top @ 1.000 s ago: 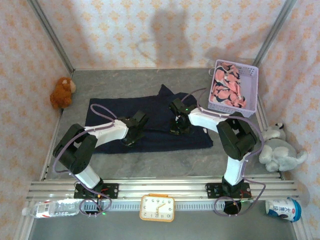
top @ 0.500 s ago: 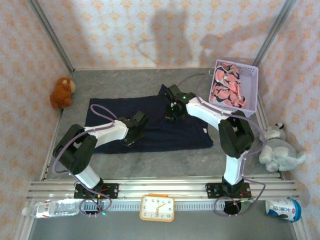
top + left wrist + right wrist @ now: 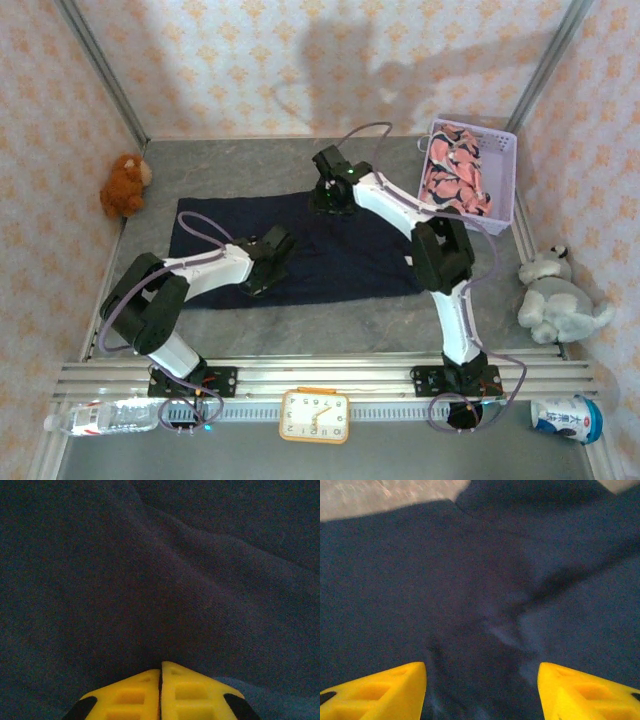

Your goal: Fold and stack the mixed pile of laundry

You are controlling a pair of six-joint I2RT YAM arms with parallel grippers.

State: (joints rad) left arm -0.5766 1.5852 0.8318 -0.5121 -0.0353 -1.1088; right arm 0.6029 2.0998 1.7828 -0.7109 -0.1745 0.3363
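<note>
The large navy garment (image 3: pixel 350 262) lies spread flat across the middle of the grey table. My left gripper (image 3: pixel 262 278) rests on its near-left part, shut. In the left wrist view the yellow fingertips (image 3: pixel 175 690) meet over the navy cloth (image 3: pixel 160 570), and no fold shows between them. My right gripper (image 3: pixel 325 203) is at the garment's far edge, open. In the right wrist view it (image 3: pixel 482 685) hovers just above the navy cloth (image 3: pixel 470 580) with nothing held. The pink printed garment (image 3: pixel 455 178) lies bunched in the lavender basket (image 3: pixel 506 200).
A brown plush toy (image 3: pixel 125 185) sits by the left wall and a grey one (image 3: pixel 555 305) by the right wall. A clock (image 3: pixel 314 415), a bottle (image 3: pixel 100 415) and a cup (image 3: pixel 570 418) lie in front of the rail. Bare table (image 3: pixel 370 495) shows beyond the garment.
The right arm reached from the garment's middle out to its far edge, and its gripper went from shut to open there. The left arm stayed put.
</note>
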